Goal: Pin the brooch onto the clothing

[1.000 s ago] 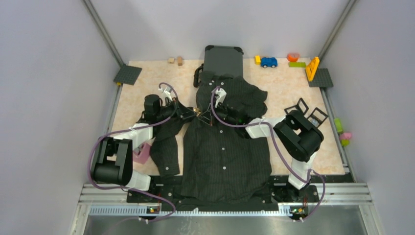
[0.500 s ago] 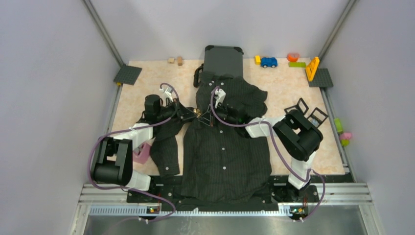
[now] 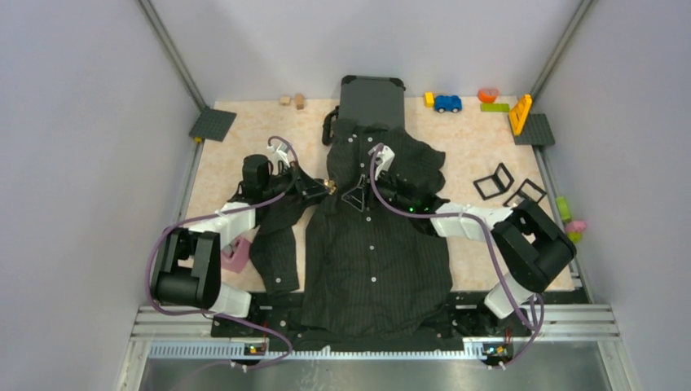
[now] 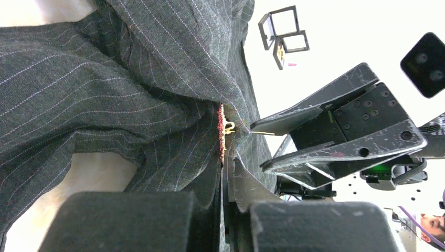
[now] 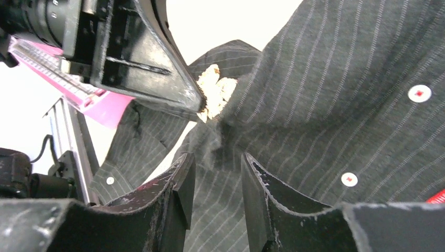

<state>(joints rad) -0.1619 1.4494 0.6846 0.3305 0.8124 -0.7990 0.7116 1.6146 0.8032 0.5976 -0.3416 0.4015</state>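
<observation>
The black pinstriped shirt (image 3: 375,261) lies flat with its collar toward the far side. My left gripper (image 3: 324,187) is shut on the gold and red brooch (image 3: 331,186) at the shirt's left chest edge. In the left wrist view the brooch (image 4: 222,134) stands edge-on against a bunched fold of the shirt (image 4: 105,79), just beyond the closed left gripper (image 4: 225,157). My right gripper (image 3: 356,195) is open and empty, a short way right of the brooch. In the right wrist view the right gripper (image 5: 218,163) hovers over the shirt (image 5: 341,79), with the brooch (image 5: 215,92) beyond it.
A dark grey suitcase (image 3: 371,98) stands behind the collar. Two open black boxes (image 3: 509,187) lie to the right of the shirt. A toy car (image 3: 447,103) and coloured blocks (image 3: 520,114) line the back right. A pink object (image 3: 236,257) sits by the left arm.
My right gripper has drawn back to the right, away from the brooch, and its arm has swung outward to the right. The left gripper still holds the brooch in the same place.
</observation>
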